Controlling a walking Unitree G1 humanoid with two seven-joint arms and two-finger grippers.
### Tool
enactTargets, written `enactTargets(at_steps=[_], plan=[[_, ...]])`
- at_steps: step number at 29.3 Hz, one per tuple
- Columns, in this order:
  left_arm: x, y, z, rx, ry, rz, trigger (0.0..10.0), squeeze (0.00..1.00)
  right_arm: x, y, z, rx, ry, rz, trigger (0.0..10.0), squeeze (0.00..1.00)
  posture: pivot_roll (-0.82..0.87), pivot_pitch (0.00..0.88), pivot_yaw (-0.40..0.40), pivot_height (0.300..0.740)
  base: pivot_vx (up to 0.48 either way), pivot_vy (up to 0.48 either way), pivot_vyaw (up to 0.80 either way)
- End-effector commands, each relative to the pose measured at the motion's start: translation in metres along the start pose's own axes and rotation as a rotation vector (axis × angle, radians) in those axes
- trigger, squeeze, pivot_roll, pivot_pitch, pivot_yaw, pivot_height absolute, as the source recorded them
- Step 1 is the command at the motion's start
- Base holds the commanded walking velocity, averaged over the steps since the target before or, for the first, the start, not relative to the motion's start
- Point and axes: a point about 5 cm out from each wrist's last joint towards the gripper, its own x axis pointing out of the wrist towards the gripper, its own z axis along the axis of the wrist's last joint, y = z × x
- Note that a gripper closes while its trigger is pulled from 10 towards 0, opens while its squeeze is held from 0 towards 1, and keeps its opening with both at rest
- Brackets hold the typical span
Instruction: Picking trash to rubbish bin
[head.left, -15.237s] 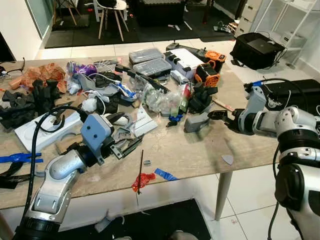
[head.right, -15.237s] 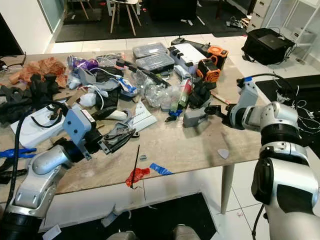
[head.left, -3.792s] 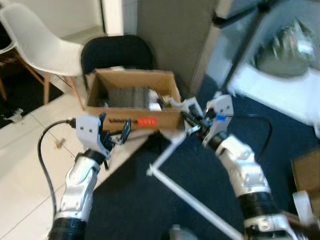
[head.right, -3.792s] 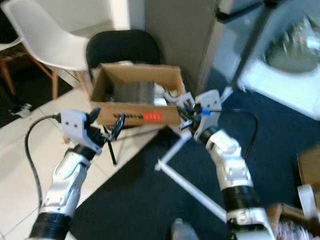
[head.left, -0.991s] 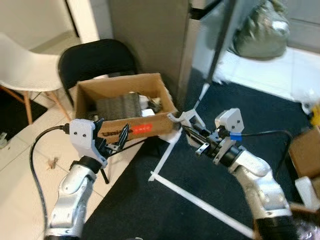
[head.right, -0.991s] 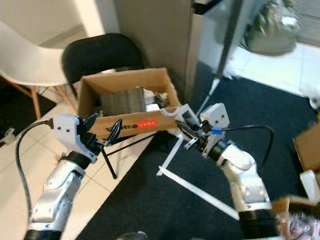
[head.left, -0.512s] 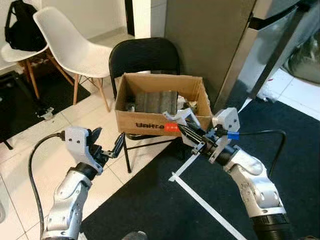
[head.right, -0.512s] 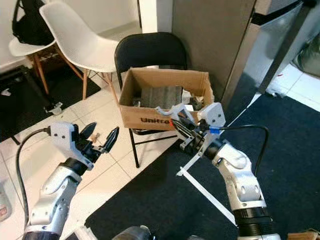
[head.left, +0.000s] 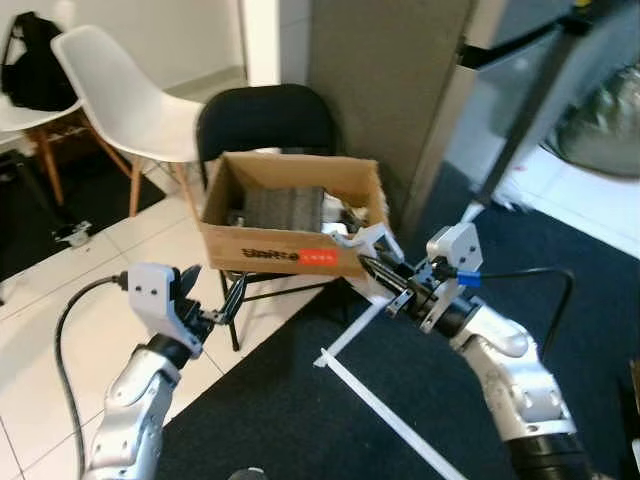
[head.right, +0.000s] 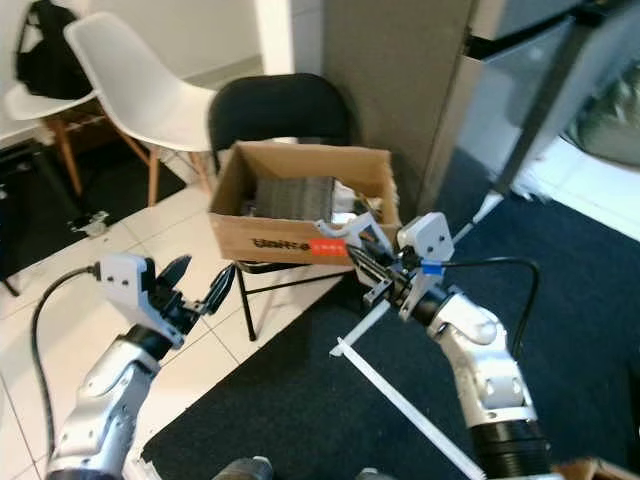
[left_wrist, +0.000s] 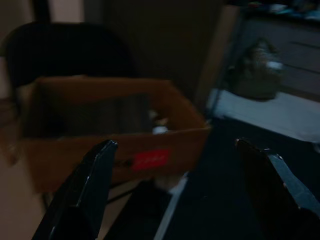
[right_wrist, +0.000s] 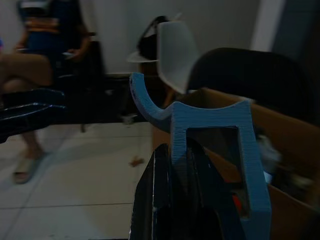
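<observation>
The right hand (head.right: 362, 258) is closed on a white plastic piece (head.right: 345, 228), right at the near edge of the cardboard box (head.right: 300, 205) that sits on a black chair (head.right: 280, 110). The piece looks hard, light and bumpy, so a pinch on its flat frame should work. Its hooked end points up and toward the box. The left hand (head.right: 193, 283) is wide open and holds nothing.

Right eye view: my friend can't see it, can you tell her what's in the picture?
The robot's right gripper holds a pale plastic bracket at the near edge of an open cardboard box resting on a black folding chair. Its left gripper is open over the white tiled floor.
</observation>
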Motion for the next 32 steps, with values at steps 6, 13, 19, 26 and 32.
enactTargets(at_steps=[6,13,19,26,32], plan=[[0.0034,-0.0005,0.0053,0.024,-0.009,0.001,10.0,0.00,0.0025,0.0015,-0.0022,0.007,-0.001,-0.015,10.0,0.00,0.04,0.000,-0.011,0.740,0.000,0.000,0.62],[0.0038,-0.0028,0.0064,0.016,-0.013,-0.018,10.0,0.00,0.0020,-0.0011,-0.0037,0.011,-0.004,-0.015,10.0,0.00,0.04,0.000,-0.011,0.740,0.000,0.000,0.00],[0.0032,-0.0062,0.0080,0.013,-0.021,-0.048,10.0,0.00,0.0009,-0.0030,-0.0072,0.011,0.001,-0.020,10.0,0.00,0.04,0.000,-0.012,0.740,0.231,0.000,0.00],[0.0012,-0.0068,0.0073,0.020,-0.019,-0.055,10.0,0.00,0.0009,-0.0035,-0.0083,0.011,0.004,-0.020,10.0,0.00,0.04,0.000,-0.011,0.740,0.329,0.000,0.00],[0.0002,-0.0064,0.0063,0.025,-0.015,-0.058,10.0,0.00,0.0012,-0.0036,-0.0087,0.009,0.001,-0.018,10.0,0.00,0.04,0.000,-0.011,0.740,0.261,0.000,0.00]])
